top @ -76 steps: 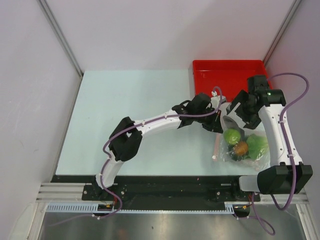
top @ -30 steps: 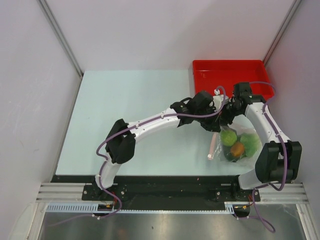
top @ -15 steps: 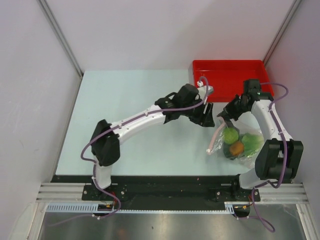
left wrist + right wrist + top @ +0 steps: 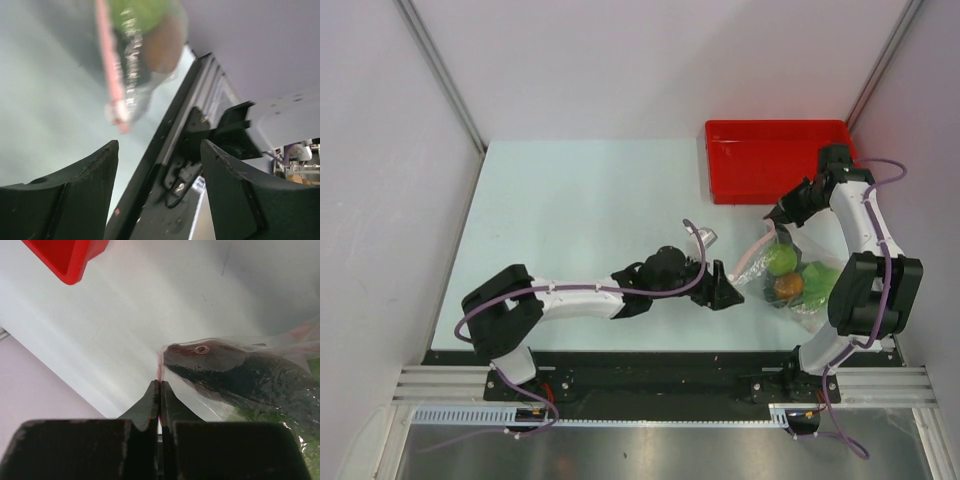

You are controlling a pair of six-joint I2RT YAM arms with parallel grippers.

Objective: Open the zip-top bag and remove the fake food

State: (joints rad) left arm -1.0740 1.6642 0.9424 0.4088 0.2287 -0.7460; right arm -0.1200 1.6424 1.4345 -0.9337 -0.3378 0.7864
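I am watching the zip-top bag (image 4: 790, 275) held up close to the right edge of the surface (image 4: 580, 220), toward its near right corner and just on the near side of the red tray (image 4: 770, 165), which is sitting in the far right corner.

The right jaws are pressing fully together on the bag's far end. In the right wrist view they are pinching a thin fold of clear plastic where a trace of the pinkish zip strip (image 4: 752, 258) is showing. Right beside that pinch, the grey fish (image 4: 225, 367) is lying inside the bag with its eye facing up. Behind it, through the plastic, I am seeing the light green fruit (image 4: 781, 260), the orange-brown fruit (image 4: 788, 287) and the lettuce piece (image 4: 820, 280) bunching together.

The left jaws are standing wide apart and gripping nothing. They are held well up near the near edge of the surface, just left of the bag's mouth and not touching it. In the left wrist view the zip strip is blurred.
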